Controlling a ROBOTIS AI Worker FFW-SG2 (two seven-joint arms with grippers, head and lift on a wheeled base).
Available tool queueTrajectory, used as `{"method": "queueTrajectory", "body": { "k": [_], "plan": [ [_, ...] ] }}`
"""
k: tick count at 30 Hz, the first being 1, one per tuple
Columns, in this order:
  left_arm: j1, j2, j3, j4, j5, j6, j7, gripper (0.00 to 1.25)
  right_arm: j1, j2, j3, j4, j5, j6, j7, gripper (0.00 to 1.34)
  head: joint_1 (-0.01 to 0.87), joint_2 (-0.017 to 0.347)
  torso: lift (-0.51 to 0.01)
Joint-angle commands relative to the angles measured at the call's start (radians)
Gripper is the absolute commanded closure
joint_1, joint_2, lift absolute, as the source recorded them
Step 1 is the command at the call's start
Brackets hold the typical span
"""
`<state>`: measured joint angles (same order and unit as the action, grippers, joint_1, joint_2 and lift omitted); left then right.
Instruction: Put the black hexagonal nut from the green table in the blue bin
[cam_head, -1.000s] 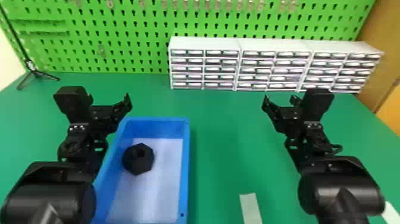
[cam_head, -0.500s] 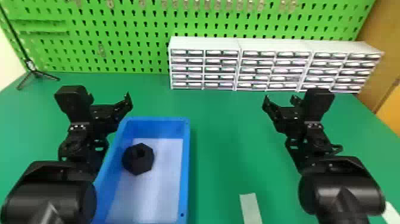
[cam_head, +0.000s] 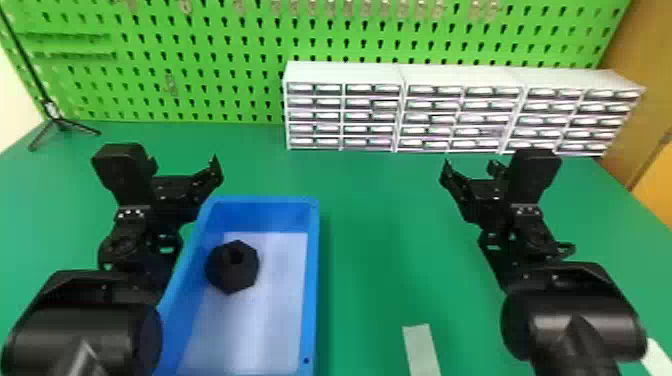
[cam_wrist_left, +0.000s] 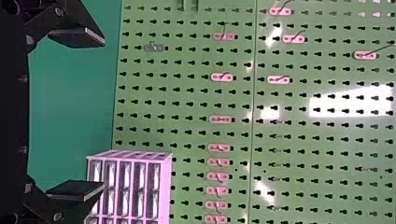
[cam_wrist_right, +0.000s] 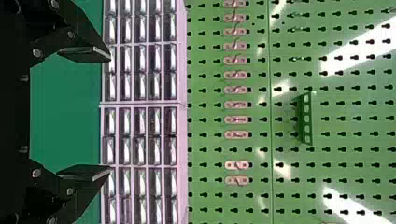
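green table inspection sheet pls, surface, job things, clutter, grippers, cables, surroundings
Surface: green table, flat and even in colour
Job's things: black hexagonal nut lies inside the blue bin, near its left wall
Clutter: pale strip at the near side
Grippers: left gripper near the bin's far left corner, right gripper farther right; both jaws open, nothing between
Cables: nothing seen
Surroundings: green pegboard, white drawer units, tripod stand

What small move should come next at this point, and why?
Probably ease the left gripper back, away from the blue bin, without reaching in. The black hexagonal nut lies inside the bin, and both the left gripper and the right gripper are open and empty, so nothing seems left to place.
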<state>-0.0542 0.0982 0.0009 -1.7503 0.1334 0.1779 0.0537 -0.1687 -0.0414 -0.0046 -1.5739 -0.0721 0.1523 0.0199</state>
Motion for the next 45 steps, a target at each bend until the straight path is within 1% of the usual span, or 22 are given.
{"method": "queueTrajectory", "body": {
  "k": [1, 10, 32, 45],
  "plan": [
    [-0.003, 0.0, 0.001, 0.0, 0.0, 0.0, 0.0, 0.2, -0.003, 0.002, -0.002, 0.0, 0.0, 0.0, 0.0, 0.42, 0.686, 0.028, -0.096],
    [-0.009, 0.0, 0.002, 0.0, 0.0, 0.0, 0.0, 0.2, -0.011, 0.0, 0.005, 0.0, 0.0, 0.0, 0.0, 0.42, 0.686, 0.028, -0.096],
    [0.002, 0.0, 0.01, 0.0, 0.0, 0.0, 0.0, 0.2, -0.005, 0.005, -0.003, 0.0, 0.006, 0.001, 0.0, 0.42, 0.686, 0.028, -0.096],
    [0.002, 0.0, 0.007, 0.0, 0.0, 0.0, 0.0, 0.2, -0.003, 0.003, -0.005, 0.008, 0.006, 0.001, 0.0, 0.42, 0.686, 0.028, -0.096]
  ]
}}
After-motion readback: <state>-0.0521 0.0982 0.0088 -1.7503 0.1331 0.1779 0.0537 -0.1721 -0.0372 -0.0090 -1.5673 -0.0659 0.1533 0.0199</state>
